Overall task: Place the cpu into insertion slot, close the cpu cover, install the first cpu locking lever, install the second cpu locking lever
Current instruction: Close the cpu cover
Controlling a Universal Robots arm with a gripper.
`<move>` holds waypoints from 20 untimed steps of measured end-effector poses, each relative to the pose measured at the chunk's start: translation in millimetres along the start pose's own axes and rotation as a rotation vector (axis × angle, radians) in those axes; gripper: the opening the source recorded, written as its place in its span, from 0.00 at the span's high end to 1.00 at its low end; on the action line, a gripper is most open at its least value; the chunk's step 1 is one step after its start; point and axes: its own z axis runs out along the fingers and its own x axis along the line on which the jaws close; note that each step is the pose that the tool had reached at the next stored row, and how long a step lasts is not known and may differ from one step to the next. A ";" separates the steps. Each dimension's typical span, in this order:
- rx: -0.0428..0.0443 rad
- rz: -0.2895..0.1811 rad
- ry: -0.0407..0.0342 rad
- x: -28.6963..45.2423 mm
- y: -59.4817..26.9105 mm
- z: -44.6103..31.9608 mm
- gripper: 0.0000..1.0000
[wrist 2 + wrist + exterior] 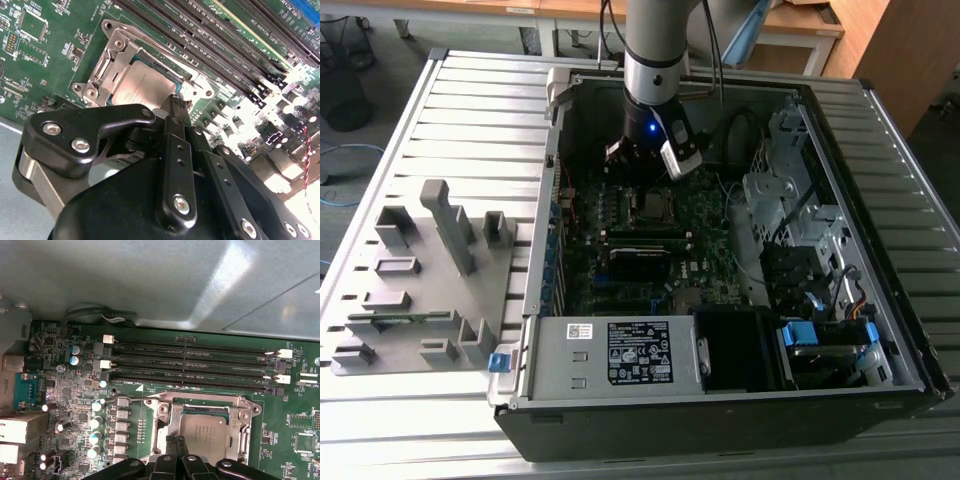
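The cpu [142, 87] lies flat in its socket on the green motherboard [50, 60], its dull silver top showing; it also appears in the first wrist view [205, 432]. The cpu cover [107, 65], a silvery frame, lies down around it [212, 404]. A thin wire locking lever [150, 47] runs along one side of the socket. My gripper [175, 442] is shut, its black fingertips [172, 105] together at the socket's edge beside the cpu. I cannot tell whether they pinch a lever. In the exterior view the gripper [642, 168] hangs just above the socket [650, 205].
Long black memory slots [190, 365] run beside the socket. Capacitors [95, 422] and rear ports [20, 427] stand on the other side. The open case's walls [545, 200], cables [740, 130], drive bays [800, 270] and power supply [620, 350] surround the board. A grey fixture [430, 270] lies outside the case.
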 end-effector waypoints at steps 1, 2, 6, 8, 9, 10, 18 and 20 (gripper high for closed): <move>0.0000 0.000 0.0001 0.0 0.0 0.0 0.90; 0.0000 0.000 0.0000 0.0 0.3 0.1 0.90; 0.0000 0.000 0.0000 -0.1 3.7 0.6 0.90; 0.0000 0.000 0.0000 0.0 5.7 0.8 0.90; -0.0001 0.000 0.0000 0.2 6.5 0.9 0.90; -0.0001 0.000 0.0000 0.5 6.7 1.1 0.90; -0.0001 0.000 0.0000 3.2 6.9 4.1 0.90; 0.0001 0.000 0.0001 3.5 6.9 4.7 0.90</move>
